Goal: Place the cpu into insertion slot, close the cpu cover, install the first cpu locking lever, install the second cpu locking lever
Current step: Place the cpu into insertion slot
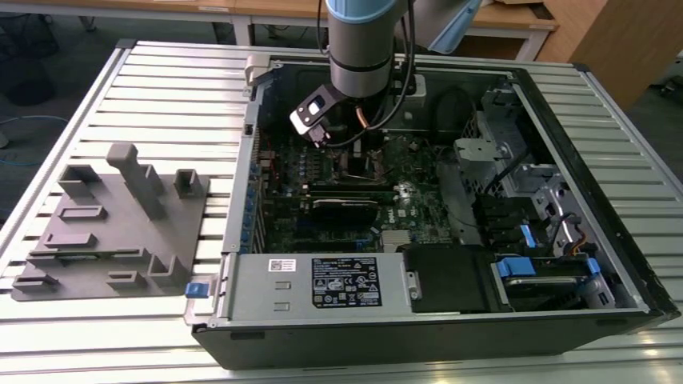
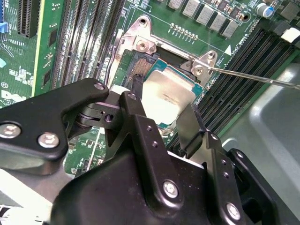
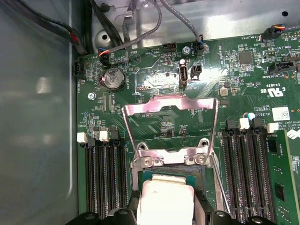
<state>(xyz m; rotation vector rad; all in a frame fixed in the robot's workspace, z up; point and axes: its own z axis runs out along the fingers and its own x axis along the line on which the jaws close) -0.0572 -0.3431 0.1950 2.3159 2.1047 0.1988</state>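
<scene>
I find the black two-fingered gripper (image 2: 162, 99) clenched on the small square cpu with its dull silver-grey metal top (image 2: 169, 88), one finger pressed against each of two opposite edges, as both wrist views confirm. The cpu sits directly over the dark square insertion slot with the shiny metal rim (image 2: 139, 65), part of whose pin field is exposed beside the chip; I cannot tell whether it is fully seated. The thin silvery cpu cover frame (image 3: 169, 98) stands raised open just beyond the slot. A thin steel locking lever (image 2: 253, 77) juts out unlatched. In the exterior view, the grey-and-blue arm (image 1: 363, 56) reaches down into the open black computer case (image 1: 427, 336).
</scene>
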